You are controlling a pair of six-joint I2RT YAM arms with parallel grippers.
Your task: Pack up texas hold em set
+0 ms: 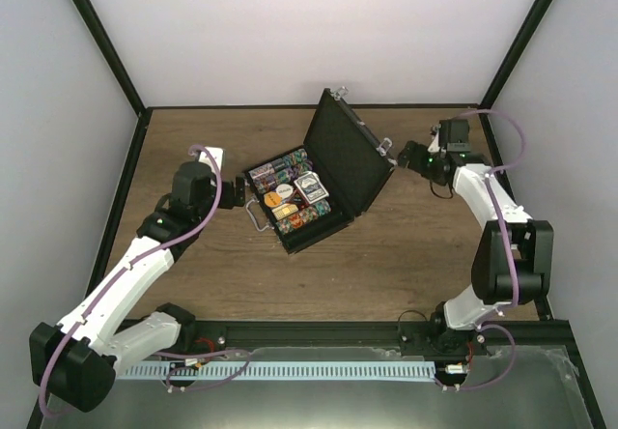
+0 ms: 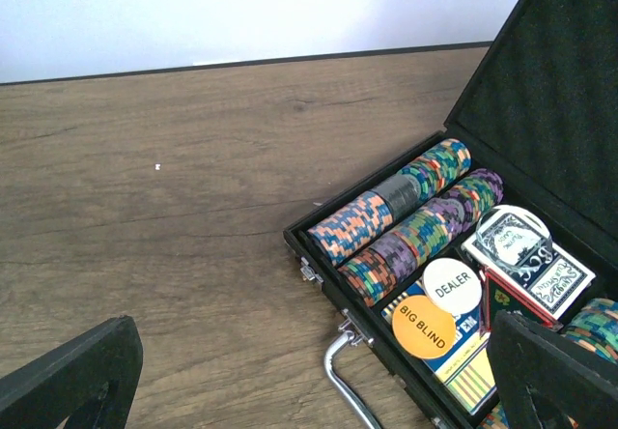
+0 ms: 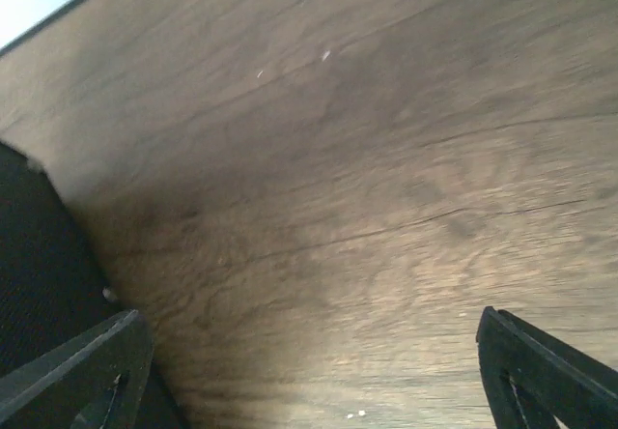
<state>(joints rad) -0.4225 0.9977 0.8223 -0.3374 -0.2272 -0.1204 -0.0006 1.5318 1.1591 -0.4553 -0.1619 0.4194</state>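
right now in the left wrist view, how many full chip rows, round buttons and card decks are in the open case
full chip rows: 2
round buttons: 2, white DEALER button, orange BIG BLIND button
blue-backed card deck: 1
total: 5
not counted: chips cut off at the right edge

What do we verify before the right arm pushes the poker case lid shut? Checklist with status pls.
1. Lid open, standing nearly upright: ok.
2. Poker chips seated in rows inside the case: ok.
3. DEALER button and BIG BLIND button lying loose on top, below rim height: cannot tell.
4. Card deck flat in its slot: cannot tell, it looks tilted.
5. Left jaws open, empty, by the handle: ok.
6. Right jaws open, empty, behind the lid: ok.
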